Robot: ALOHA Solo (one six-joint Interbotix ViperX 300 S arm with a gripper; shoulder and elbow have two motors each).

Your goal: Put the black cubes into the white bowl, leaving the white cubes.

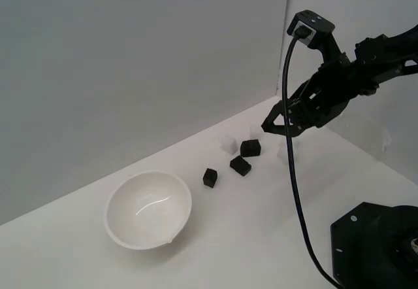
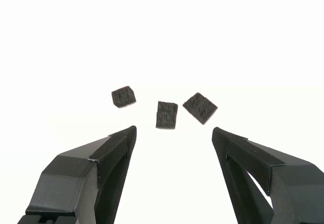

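Black cubes (image 2: 166,115) apparently just ahead of spread-jawed gripper (image 2: 173,133), ungrasped.

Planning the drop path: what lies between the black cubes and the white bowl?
Bare table in the exterior view: nothing between the nearest black cube and the white bowl.

We see three black cubes (image 2: 166,115) ahead of the spread fingers (image 2: 115,150), matt with a grainy, faintly speckled surface that gives no shine. The fingers look like hard black plastic, smooth and dull, with flat facets and crisp edges. Farther beyond the cubes, the bowl (image 1: 149,210) is glossy white, ceramic or plastic, with soft highlights inside. The table (image 1: 248,237) under the fingers is plain white, smooth and matt.
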